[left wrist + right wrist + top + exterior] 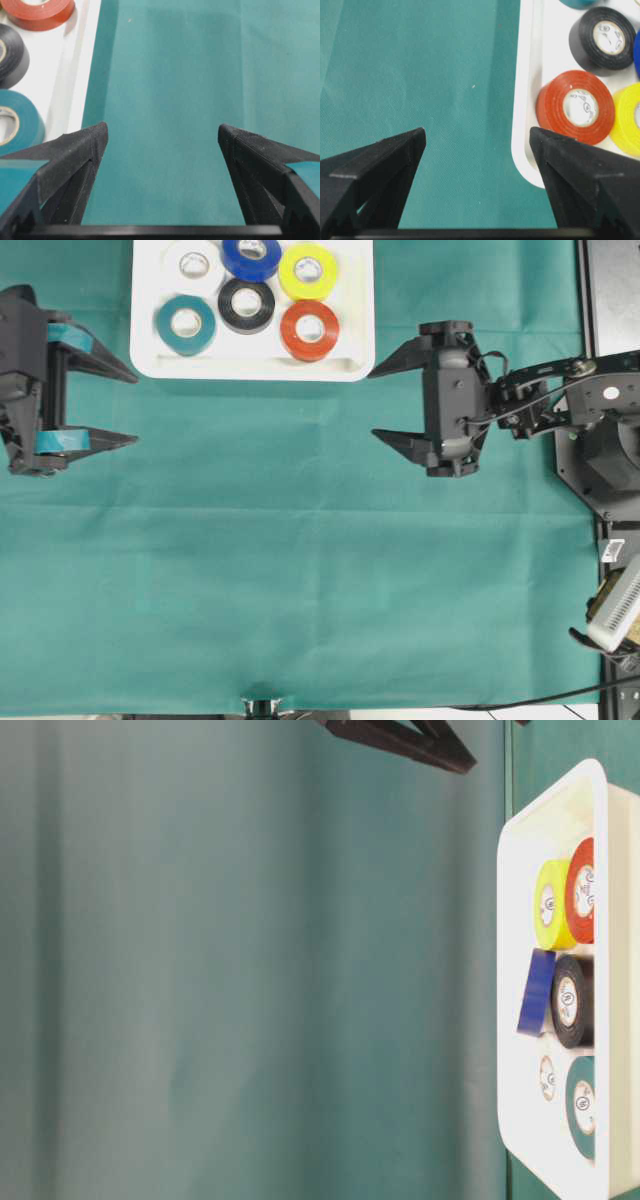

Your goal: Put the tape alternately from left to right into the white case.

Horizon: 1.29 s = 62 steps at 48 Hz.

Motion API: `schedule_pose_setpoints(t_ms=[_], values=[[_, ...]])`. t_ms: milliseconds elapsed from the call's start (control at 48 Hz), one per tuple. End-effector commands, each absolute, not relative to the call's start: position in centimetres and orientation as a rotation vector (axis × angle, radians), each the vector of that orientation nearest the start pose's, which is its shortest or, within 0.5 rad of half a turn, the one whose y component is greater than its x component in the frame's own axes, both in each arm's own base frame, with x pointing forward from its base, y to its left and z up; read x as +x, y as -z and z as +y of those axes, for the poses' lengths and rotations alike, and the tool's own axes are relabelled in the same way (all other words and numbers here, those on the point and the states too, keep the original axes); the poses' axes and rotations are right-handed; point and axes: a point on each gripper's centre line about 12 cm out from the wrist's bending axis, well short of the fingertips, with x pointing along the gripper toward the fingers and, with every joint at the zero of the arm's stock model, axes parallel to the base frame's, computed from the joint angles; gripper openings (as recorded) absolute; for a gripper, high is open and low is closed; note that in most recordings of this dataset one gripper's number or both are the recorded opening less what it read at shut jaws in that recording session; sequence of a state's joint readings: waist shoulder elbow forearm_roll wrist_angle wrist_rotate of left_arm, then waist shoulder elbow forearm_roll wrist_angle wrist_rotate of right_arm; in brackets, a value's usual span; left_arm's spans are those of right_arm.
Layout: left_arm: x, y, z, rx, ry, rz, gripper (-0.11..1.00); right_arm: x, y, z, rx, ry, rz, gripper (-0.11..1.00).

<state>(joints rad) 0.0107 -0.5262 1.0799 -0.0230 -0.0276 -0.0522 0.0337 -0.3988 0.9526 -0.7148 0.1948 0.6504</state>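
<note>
Hands wide open and empty (left hand [135,408], right hand [372,402]), both beside the white case [350,360].

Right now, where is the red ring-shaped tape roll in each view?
Overhead: red ring-shaped tape roll at the lower right inside the shallow white plastic case.
Table-level: right edge, upper part, beside the yellow tape roll.
Left wrist: top left corner.
Right wrist: right of centre.
Shared landmark: the black tape roll next to it.

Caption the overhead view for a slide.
Six tape rolls fill the white case; both grippers, left and right, hover open.
</note>
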Motion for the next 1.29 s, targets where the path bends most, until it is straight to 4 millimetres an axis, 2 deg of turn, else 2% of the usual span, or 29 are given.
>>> schedule_pose_setpoints(t_ms=[0,396,1063,1271], values=[[25.6,-20.8,0.4,-0.076,-0.034,0.485,0.99,28.0,-20.1,-0.6,-0.103,0.072,0.667,0.82],[23.5,-20.9,0.6,-0.076,-0.040,0.450,0.99,25.9,-20.6,-0.7,-0.088,0.062,0.611,0.82],[17.2,-20.9,0.6,-0.080,-0.048,0.273,0.99,21.7,-20.1,-0.6,0.001,0.057,0.516,0.82],[16.3,-20.7,0.6,-0.079,-0.045,0.241,0.99,20.2,-20.0,-1.0,0.030,0.079,0.483,0.82]])
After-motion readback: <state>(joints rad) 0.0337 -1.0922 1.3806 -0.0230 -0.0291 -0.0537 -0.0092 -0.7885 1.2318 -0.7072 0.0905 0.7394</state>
